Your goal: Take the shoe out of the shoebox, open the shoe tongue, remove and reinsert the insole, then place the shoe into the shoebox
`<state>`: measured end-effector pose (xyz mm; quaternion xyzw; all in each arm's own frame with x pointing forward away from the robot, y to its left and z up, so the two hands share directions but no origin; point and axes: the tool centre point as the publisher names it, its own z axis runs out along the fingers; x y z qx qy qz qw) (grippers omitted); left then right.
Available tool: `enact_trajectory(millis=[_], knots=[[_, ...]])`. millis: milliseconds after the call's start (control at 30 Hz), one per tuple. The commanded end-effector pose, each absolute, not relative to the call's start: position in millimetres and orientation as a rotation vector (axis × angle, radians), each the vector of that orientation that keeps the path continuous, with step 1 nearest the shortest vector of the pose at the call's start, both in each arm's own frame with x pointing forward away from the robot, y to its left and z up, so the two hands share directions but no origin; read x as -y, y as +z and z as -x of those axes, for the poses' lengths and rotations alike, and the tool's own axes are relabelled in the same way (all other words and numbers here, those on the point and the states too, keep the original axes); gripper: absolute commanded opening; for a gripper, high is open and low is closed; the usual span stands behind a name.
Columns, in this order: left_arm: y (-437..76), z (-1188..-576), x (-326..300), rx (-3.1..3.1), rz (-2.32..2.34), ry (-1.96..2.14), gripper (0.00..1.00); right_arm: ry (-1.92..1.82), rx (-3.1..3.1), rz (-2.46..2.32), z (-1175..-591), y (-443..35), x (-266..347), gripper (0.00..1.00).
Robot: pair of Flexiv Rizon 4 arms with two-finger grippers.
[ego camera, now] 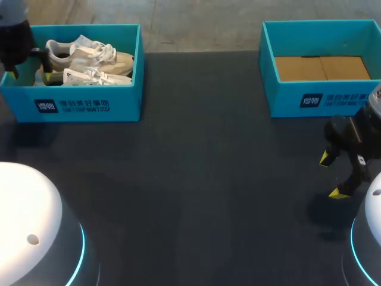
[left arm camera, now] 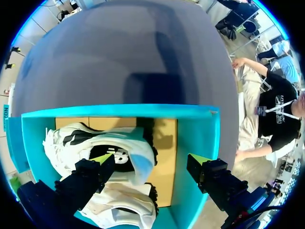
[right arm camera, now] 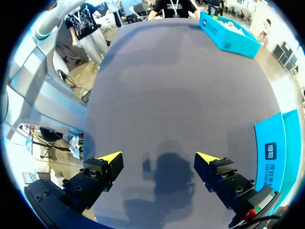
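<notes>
Where the head view's upper left corner shows a teal shoebox (ego camera: 89, 106), two pale shoes lie inside it: one shoe (ego camera: 89, 55) is cream and white with its laces showing, and a second shoe (ego camera: 95, 77) lies just beside it, nearer the box's front wall. The dark left arm (ego camera: 15, 42) comes in at the far upper left edge of the frame, over that box's left end. From the left wrist view, the left gripper (left arm camera: 150, 162) hangs above the open box with its fingers spread wide and released. One finger (left arm camera: 90, 174) is over the shoe's dark opening, the other (left arm camera: 214, 179) over the box's side wall, and neither can be seen touching the shoe. At the upper right of the head view stands a second shoebox (ego camera: 321, 102), also teal, its brown cardboard floor (ego camera: 321, 68) in plain sight. Below it, at the right edge of the frame, the right gripper (ego camera: 333, 176) hangs above the dark worktop (ego camera: 196, 179) — its yellow-tipped fingers are parted and hold nothing. The right wrist view confirms this, showing bare worktop ahead of the open fingers and the second shoebox's wall just beside one of them.
</notes>
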<state>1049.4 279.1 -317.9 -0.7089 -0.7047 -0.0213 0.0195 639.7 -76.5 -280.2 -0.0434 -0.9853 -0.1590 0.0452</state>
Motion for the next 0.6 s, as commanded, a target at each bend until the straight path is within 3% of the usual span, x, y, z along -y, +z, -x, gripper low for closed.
enact_trajectory(millis=[33, 600], knots=[[-326, -1056, -277, 2.180, 2.186, -0.058, 1.00, -0.482, 3.012, 0.135, -639, -281, 76, 1.00], [-356, -1063, -279, 2.150, 2.145, -0.025, 1.00, -0.482, 3.012, 0.135, -639, -281, 76, 1.00]])
